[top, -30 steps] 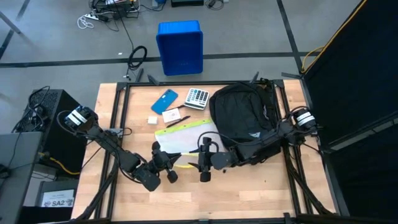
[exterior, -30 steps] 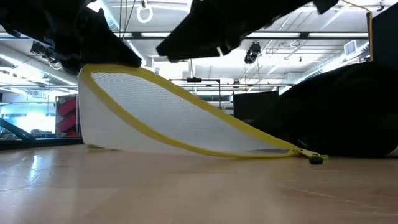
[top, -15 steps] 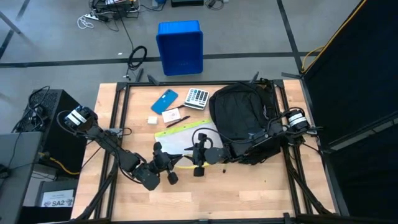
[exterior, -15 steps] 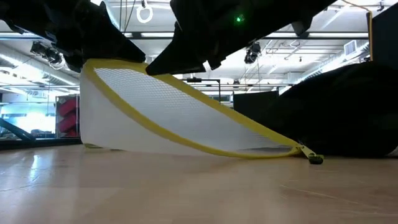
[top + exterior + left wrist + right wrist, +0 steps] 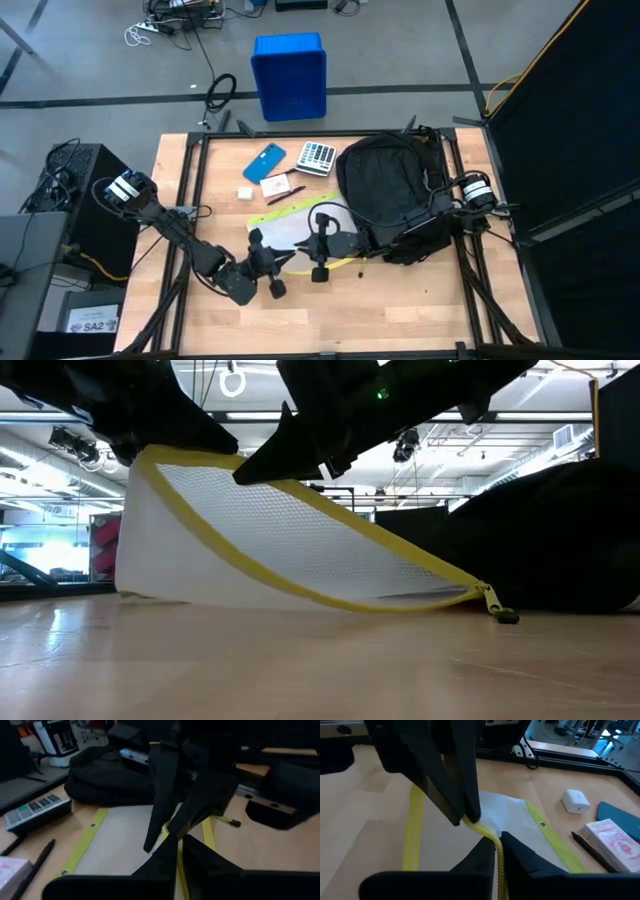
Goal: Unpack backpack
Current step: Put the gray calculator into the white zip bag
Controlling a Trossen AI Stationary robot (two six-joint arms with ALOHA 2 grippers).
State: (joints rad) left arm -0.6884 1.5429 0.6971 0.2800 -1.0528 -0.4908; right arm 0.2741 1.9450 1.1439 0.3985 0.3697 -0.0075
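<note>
A white mesh pouch (image 5: 300, 228) with a yellow zipper border lies left of the black backpack (image 5: 390, 190), which rests flat on the table's right half. Both grippers meet at the pouch's near edge: my left gripper (image 5: 285, 260) and my right gripper (image 5: 312, 258), each shut on the yellow border. In the low view the pouch (image 5: 270, 540) stands raised at its left end and slopes down to the zipper pull (image 5: 497, 608) on the table. My left gripper pinches the pouch's yellow zipper edge (image 5: 176, 836) between its two fingers, coming level from the table's near left. That edge is lifted clear, and the pouch's far side stays on the table. My right gripper pinches the same yellow edge (image 5: 492, 839) between its two fingers, right beside the left gripper's fingers (image 5: 462, 800). It comes from the table's right, slanting down. The edge runs out from between the fingers, and the mesh hangs sloping below.
Behind the pouch lie a blue phone (image 5: 264, 162), a calculator (image 5: 318, 156), a small white block (image 5: 245, 193), a card pack (image 5: 275, 185) and a pen (image 5: 287, 195). A blue bin (image 5: 290, 75) stands on the floor beyond the far edge. The near half of the table is bare wood.
My right gripper has moved toward the table's left, up to the left gripper, and has shut on the pouch's yellow edge. The pouch's raised left end has come a little toward the left; its zipper-pull end stays on the table.
</note>
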